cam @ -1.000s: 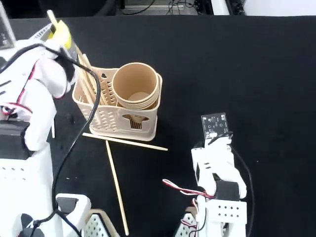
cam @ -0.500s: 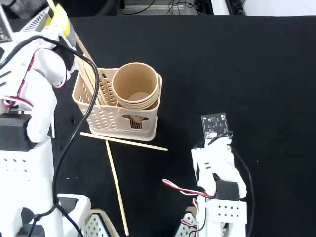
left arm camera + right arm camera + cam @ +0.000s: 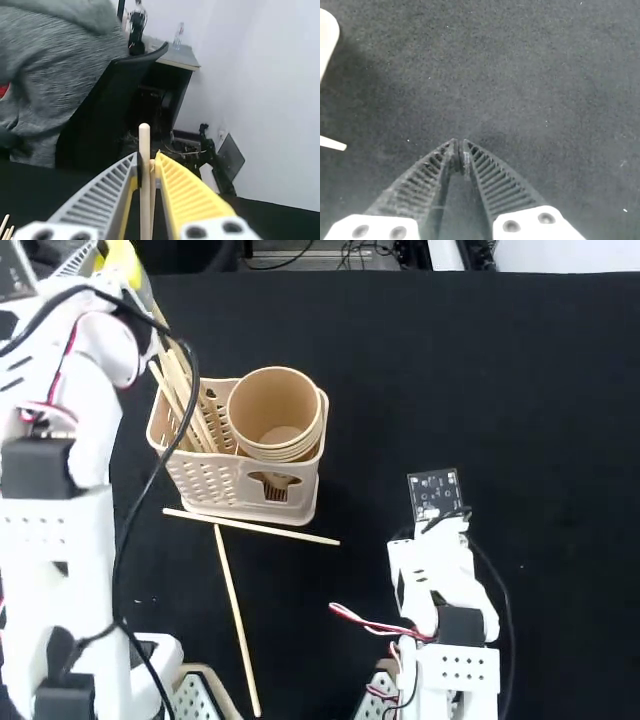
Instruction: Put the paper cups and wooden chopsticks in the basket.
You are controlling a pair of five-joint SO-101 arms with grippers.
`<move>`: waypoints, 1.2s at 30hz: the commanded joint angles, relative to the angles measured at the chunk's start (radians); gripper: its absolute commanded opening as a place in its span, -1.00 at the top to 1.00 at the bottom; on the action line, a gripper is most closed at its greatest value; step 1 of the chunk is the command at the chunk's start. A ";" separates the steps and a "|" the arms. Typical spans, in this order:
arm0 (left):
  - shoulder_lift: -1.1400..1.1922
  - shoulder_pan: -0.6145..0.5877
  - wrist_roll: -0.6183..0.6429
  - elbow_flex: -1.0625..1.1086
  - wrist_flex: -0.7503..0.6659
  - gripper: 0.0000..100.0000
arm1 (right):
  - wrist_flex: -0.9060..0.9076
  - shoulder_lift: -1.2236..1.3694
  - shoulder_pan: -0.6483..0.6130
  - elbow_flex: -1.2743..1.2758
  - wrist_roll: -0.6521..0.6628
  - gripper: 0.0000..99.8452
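Observation:
A cream slotted basket [image 3: 240,480] stands left of centre on the black table. Stacked paper cups [image 3: 275,415] sit in its right half, and several wooden chopsticks [image 3: 185,405] lean in its left half. My left gripper [image 3: 118,262] is high above the basket's far left corner, shut on two chopsticks [image 3: 144,150] whose lower ends reach down into the basket. Two loose chopsticks lie in front of the basket: one [image 3: 250,527] crosswise, the other [image 3: 237,615] running toward the table's front edge. My right gripper [image 3: 458,150] hovers shut and empty over bare table near the front.
The right arm [image 3: 440,585] sits folded at front centre-right. The left arm's white body [image 3: 60,500] and its cable fill the left edge. An end of the crosswise chopstick [image 3: 331,144] lies beside the right gripper. A chair and a person's grey sleeve show behind the table.
The left gripper has risen and drawn back toward the far left corner with its chopsticks, which now stand steeper in the basket. The right arm has kept still.

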 commanded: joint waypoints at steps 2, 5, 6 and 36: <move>0.029 -0.021 0.005 -0.041 -0.032 0.94 | 0.003 -0.008 0.015 -0.005 -0.003 0.97; 0.031 -0.036 0.005 -0.045 -0.032 0.94 | 0.002 -0.008 0.014 -0.005 -0.003 0.97; 0.032 -0.039 0.005 -0.045 -0.032 0.94 | 0.002 -0.008 0.014 -0.005 -0.003 0.97; -0.141 -0.137 0.003 0.079 0.356 0.56 | 0.000 -0.008 0.014 -0.004 -0.003 0.97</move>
